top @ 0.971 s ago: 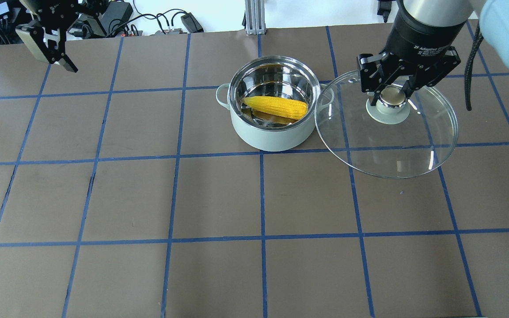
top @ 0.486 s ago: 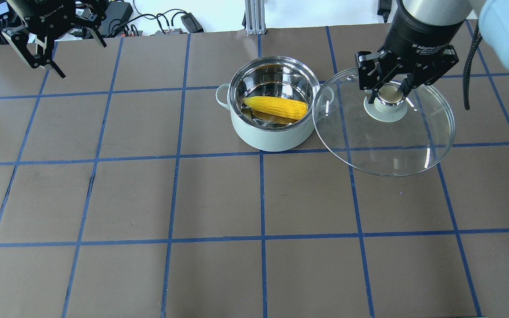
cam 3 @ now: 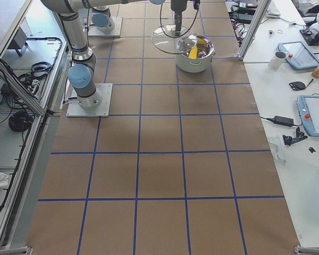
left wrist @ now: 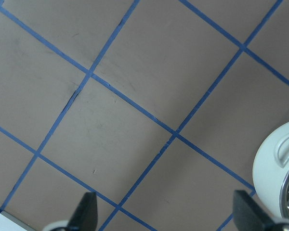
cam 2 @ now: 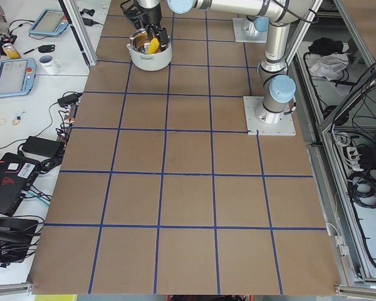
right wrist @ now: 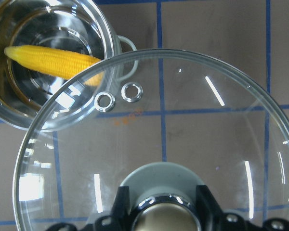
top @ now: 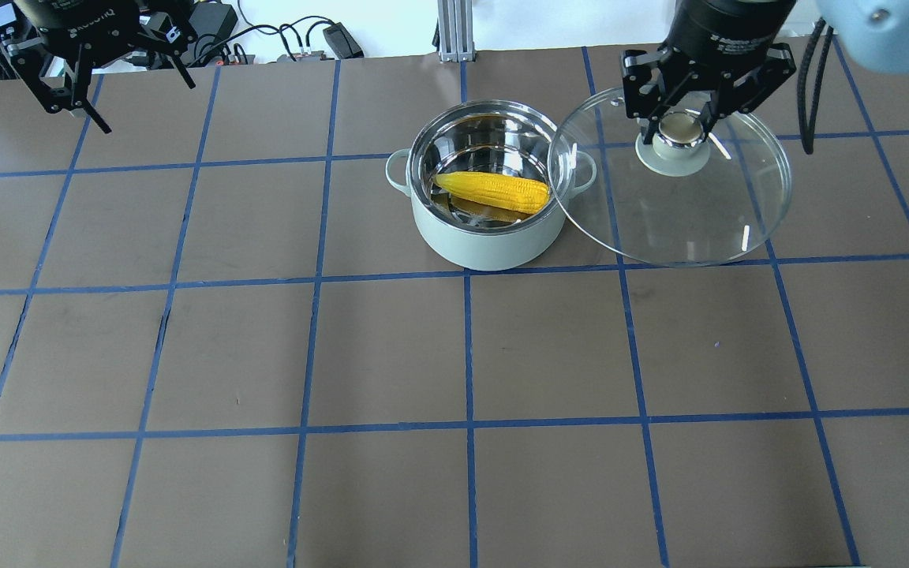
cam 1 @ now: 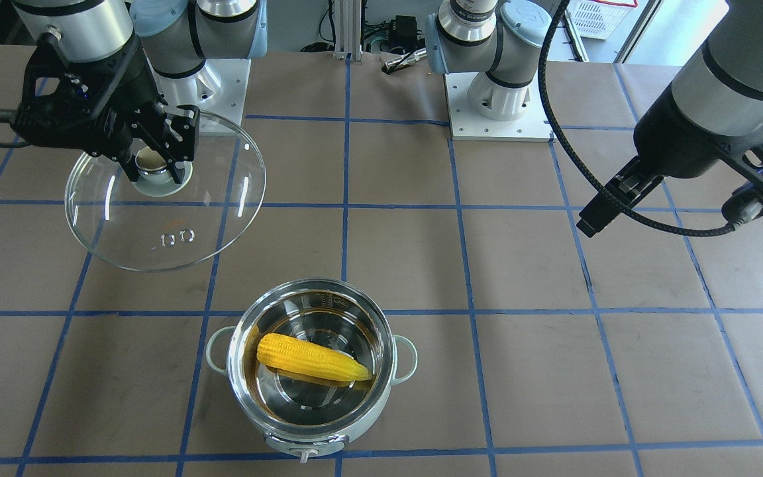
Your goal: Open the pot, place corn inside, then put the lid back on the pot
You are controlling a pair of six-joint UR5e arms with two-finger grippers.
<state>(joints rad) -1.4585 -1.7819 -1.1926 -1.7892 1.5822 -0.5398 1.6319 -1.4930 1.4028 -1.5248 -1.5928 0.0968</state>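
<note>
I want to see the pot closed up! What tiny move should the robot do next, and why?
Probably slide the lid sideways until it sits centred above the pot. The right tool grips the lid's knob and holds it lifted beside the pot, only overlapping its rim, and the corn already lies inside.

Counter (top: 391,355): flat brown covering, ruled into squares by blue tape lines. One pot (top: 490,241) stands upright on it, mid-width and toward the operators' side. It straddles one tape line, and its base sits just beside a crossing line. Left base plate (cam 1: 534,126) and right base plate (cam 1: 239,69), both white, lie flat at the robot's edge, well apart from the pot. A short dark split (top: 166,318) breaks one tape line on the robot's left.
</note>
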